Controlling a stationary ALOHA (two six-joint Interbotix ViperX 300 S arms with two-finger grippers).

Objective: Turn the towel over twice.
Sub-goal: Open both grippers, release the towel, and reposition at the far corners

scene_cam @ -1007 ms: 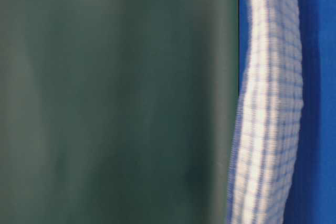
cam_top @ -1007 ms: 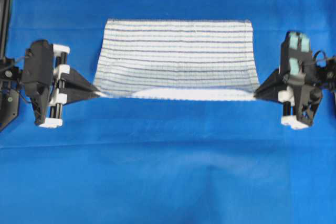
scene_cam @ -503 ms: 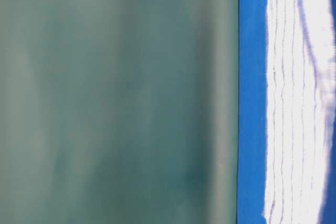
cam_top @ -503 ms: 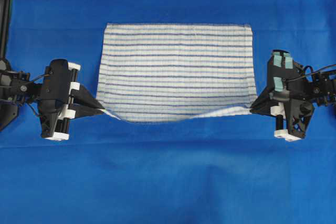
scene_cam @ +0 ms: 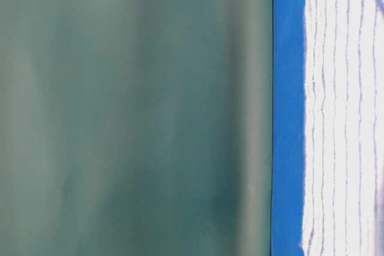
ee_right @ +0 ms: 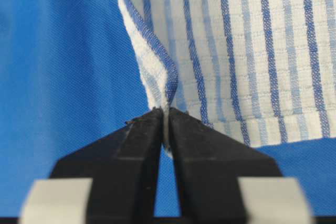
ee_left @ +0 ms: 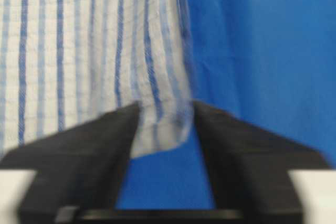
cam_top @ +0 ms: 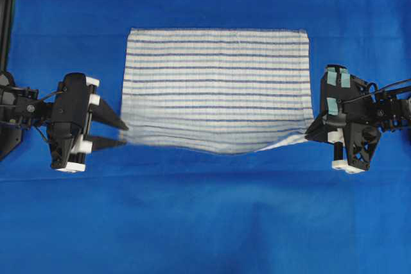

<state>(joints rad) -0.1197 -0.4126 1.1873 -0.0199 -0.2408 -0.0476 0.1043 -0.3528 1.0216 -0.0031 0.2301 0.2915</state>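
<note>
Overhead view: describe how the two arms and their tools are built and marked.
Both are black with white blocks at the finger bases. The left tool has pointed black fingers and thin black cables behind it. The right tool looks alike, with pale green tape patches and a black cable.

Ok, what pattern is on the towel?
White towel with thin dark-blue and light-blue stripes; clearest in the right wrist view.

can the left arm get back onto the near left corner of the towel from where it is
Probably yes. The left tool stands open with the towel corner lying loose between its fingers, so nothing blocks it. The right tool pinches the opposite corner.
</note>
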